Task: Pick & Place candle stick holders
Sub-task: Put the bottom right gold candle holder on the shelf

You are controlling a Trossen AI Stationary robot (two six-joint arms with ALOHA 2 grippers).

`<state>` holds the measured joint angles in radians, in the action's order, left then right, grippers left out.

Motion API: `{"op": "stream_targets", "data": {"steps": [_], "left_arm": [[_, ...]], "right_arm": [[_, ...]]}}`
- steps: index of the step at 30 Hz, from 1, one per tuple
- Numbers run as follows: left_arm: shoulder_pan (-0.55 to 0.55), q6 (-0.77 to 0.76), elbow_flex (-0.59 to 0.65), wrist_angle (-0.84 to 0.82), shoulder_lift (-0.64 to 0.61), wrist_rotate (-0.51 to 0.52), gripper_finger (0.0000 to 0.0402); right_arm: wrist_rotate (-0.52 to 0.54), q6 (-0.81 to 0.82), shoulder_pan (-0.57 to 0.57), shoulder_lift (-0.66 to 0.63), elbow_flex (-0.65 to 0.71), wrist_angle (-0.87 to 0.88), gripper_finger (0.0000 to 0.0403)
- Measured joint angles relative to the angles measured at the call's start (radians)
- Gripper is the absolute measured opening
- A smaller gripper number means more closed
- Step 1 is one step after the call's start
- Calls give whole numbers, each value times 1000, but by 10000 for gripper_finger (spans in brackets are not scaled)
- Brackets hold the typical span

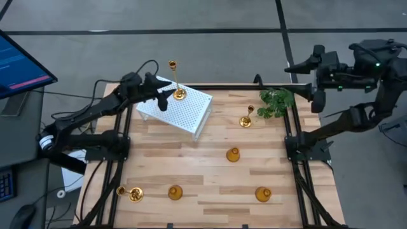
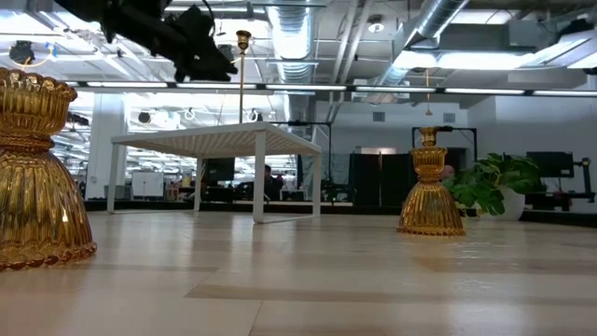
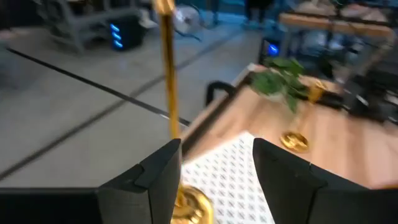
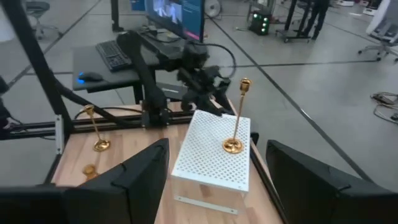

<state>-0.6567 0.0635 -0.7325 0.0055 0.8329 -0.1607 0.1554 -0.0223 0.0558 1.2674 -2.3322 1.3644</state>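
A tall thin-stemmed gold holder (image 1: 178, 89) stands upright by its round base on a white perforated stand (image 1: 184, 111) at the far left; it also shows in the low view (image 2: 242, 75) and the right wrist view (image 4: 236, 124). My left gripper (image 1: 163, 100) is open beside it, on the stand's left side; the stem (image 3: 166, 74) rises by one finger and the base (image 3: 191, 204) shows between the fingers. My right gripper (image 1: 306, 81) is open and empty, high over the table's far right corner. A second tall holder (image 1: 247, 117) stands by the plant. A third (image 1: 130, 193) is at the near left. My left gripper stands open beside the tall holder, above its foot, level, from the table's left side. The stem (image 3: 173, 127) passes right at the edge of one finger (image 3: 155, 177); I cannot tell whether they touch. The holder stands upright on the stand on its own base.
Three short bell-shaped gold holders stand on the wooden table: mid-right (image 1: 233, 154), near middle (image 1: 175, 191) and near right (image 1: 262, 194). A green leafy plant (image 1: 276, 102) stands at the far right. A monitor (image 1: 19, 63) and cables lie off the table's left.
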Motion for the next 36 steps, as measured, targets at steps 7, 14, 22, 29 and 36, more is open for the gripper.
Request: {"op": "stream_targets", "data": {"steps": [7, 14, 22, 29, 36], "left_arm": [[0, 60, 0, 59, 137, -5, 199], [-3, 66, 0, 91, 191, 33, 196], [-5, 54, 0, 96, 123, 31, 170], [3, -13, 0, -146, 38, -48, 166], [-10, 99, 1, -100, -9, 87, 169]], "right_arm": [[26, -2, -67, 32, 2, 1, 258], [26, 28, -135, 77, 2, 27, 258], [26, 32, -180, 97, 2, 28, 258], [26, 32, -180, 92, 2, 28, 258], [27, 27, -180, 92, 2, 28, 258]]}}
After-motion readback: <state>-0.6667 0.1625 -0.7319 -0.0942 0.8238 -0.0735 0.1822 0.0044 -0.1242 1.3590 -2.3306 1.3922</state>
